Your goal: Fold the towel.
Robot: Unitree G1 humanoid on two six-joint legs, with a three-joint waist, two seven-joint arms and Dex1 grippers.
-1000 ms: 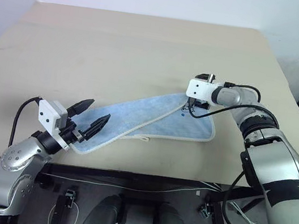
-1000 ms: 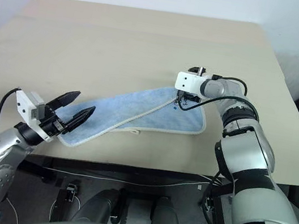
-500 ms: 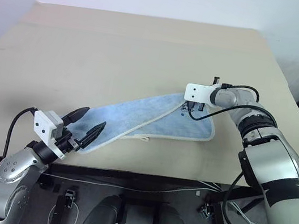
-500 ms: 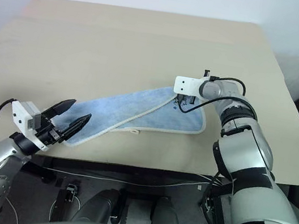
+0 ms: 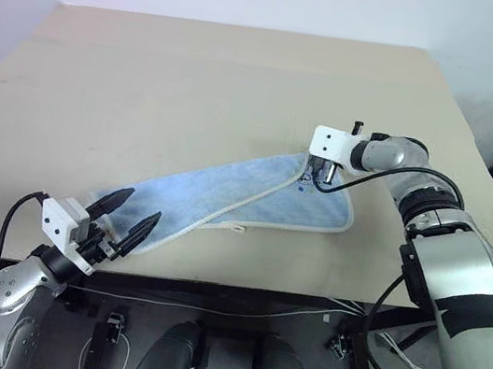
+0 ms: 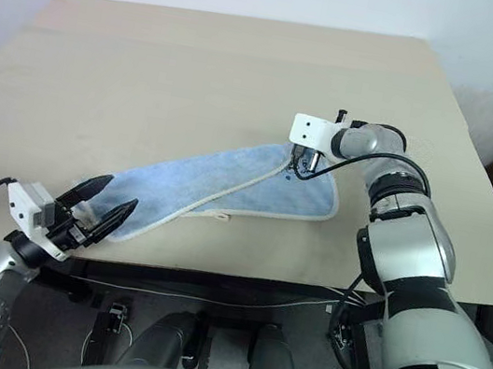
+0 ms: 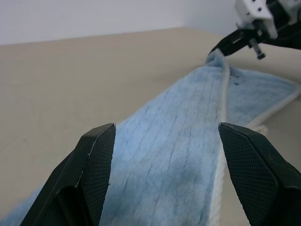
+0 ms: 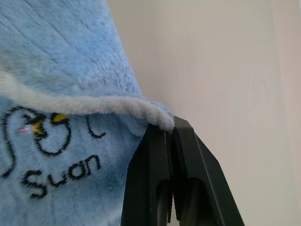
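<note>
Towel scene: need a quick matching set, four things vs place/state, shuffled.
Things:
1. left gripper
2. right gripper
3. towel
4. table

States:
A. pinched at one corner, spread out long on the table
B. beige, bare at the far side
C. fingers apart, over the near end of the towel
D. fingers closed on the towel's white edge

Pairs: 1-C, 2-D, 3-A, 4-B

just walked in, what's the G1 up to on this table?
It is folding a light blue towel that lies half-folded in a long diagonal strip on the beige table. The right tool is shut on the towel's far corner, pinching its whitish edge. The left tool is open at the towel's near end by the table's front edge, holding nothing.
</note>
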